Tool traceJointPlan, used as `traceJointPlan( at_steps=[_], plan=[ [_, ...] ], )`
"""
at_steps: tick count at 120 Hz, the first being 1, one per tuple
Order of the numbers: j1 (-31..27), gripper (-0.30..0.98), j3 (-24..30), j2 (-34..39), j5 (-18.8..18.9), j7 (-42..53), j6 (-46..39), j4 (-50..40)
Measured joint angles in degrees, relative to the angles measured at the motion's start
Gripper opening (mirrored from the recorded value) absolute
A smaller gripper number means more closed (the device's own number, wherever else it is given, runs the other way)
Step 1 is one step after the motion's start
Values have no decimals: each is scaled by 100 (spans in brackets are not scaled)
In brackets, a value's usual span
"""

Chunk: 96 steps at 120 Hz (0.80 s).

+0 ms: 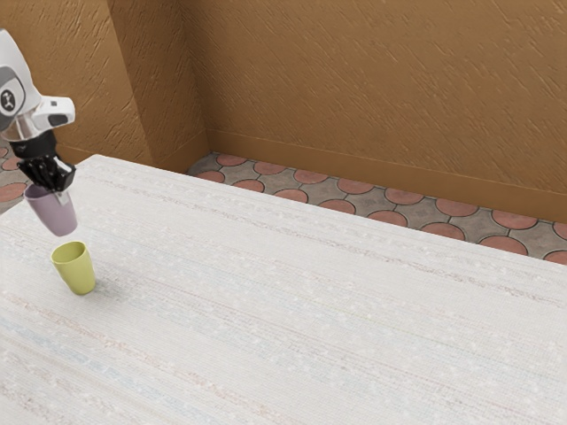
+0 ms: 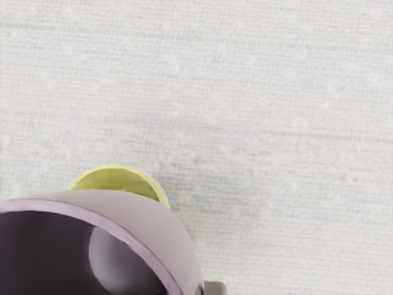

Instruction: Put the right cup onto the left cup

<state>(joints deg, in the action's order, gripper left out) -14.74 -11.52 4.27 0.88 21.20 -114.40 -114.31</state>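
Your hand point(image 1: 60, 191), barely open, pinches the purple cup point(image 1: 55, 214) by its rim, above upright yellow cup point(image 1: 77, 273) near worktop's point(image 1: 301, 310) arm-side edge.

A whitish table point(image 1: 310, 310) with a woven-looking surface and faint bluish and reddish streaks carries a yellow-green cup point(image 1: 80, 274). In the exterior view the cup stands toward nine o'clock on the tabletop, mouth up, its soft shadow falling toward three o'clock.

Exterior: side, far, slanting down; wrist: overhead, close; shared: mauve cup point(image 1: 55, 213), yellow cup point(image 1: 76, 272).
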Motion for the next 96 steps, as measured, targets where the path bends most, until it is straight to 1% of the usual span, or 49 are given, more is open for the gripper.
traceJointPlan(
  at_steps=[21, 52, 74, 96],
  plan=[
    [-11, -10, -63, -201, 70, 13, -13, -12],
    [44, -10, -65, -495, 93, 24, -248, 14],
    [133, -10, -129, -534, 120, 29, -333, -11],
    [51, -10, -135, -615, 161, 32, -367, -15]
  ],
)
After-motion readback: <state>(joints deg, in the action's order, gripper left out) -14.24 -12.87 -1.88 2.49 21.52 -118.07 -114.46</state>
